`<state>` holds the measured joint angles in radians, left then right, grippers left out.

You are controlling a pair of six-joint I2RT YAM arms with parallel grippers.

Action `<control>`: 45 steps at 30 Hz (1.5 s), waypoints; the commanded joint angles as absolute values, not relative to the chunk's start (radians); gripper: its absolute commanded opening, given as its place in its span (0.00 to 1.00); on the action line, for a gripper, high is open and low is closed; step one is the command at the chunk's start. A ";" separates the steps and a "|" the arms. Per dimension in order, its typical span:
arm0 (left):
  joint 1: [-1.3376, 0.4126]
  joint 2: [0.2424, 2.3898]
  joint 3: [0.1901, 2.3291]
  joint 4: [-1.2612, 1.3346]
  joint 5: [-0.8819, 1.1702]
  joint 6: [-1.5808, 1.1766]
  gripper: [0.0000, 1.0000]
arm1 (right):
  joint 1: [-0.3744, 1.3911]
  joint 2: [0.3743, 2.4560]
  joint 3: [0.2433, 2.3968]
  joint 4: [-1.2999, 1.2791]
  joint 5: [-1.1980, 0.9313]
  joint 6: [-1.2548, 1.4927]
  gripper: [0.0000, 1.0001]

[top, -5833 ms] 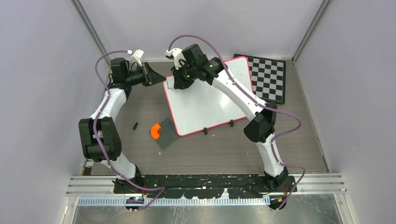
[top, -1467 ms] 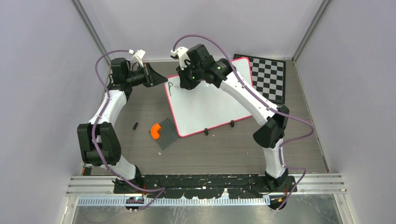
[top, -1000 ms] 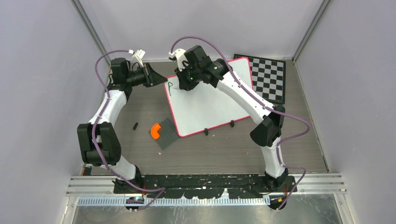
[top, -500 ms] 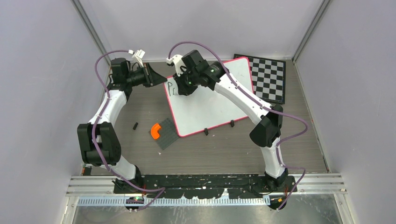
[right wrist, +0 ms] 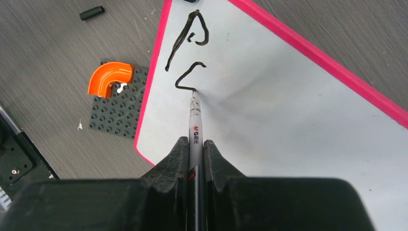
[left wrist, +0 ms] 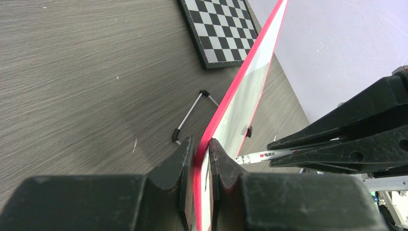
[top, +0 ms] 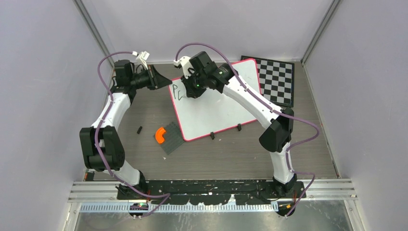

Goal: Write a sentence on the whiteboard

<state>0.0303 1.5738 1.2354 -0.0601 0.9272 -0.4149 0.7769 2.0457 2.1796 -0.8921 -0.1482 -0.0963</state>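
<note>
The whiteboard is propped at a slant on the table, white with a red-pink rim. My left gripper is shut on its far-left rim, one finger on each face. My right gripper is shut on a white marker, whose tip touches the board near that corner. The sentence shows as two black marks: a P-like letter and a hooked stroke ending at the marker tip. From above, the marks sit just left of the right gripper.
A checkered chessboard lies at the back right, behind the board. A dark grey studded plate with an orange curved piece sits by the board's near-left corner. A small black cap lies to its left. The board's two black feet rest on the table.
My right gripper has shifted the marker a little toward the near right, and a second hooked stroke now stands beside the first letter. The left arm has not moved.
</note>
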 commanded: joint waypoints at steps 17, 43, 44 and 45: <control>0.014 1.537 1.241 -0.071 0.953 -0.414 0.00 | 0.777 2.080 2.346 -0.894 -0.114 -0.095 0.00; 0.014 1.513 1.258 -0.145 0.939 -0.354 0.00 | 0.776 1.903 2.207 -0.940 -0.150 -0.106 0.00; 0.013 1.510 1.261 -0.159 0.938 -0.346 0.00 | 0.772 1.889 2.199 -0.940 -0.156 -0.107 0.00; 0.014 1.508 1.264 -0.168 0.937 -0.339 0.00 | 0.767 1.866 2.187 -0.941 -0.175 -0.108 0.00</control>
<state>0.0189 1.5486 1.2358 -0.1001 0.9356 -0.3782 0.7765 1.9648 2.2120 -0.9295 -0.1440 -0.0998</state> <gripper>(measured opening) 0.147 0.165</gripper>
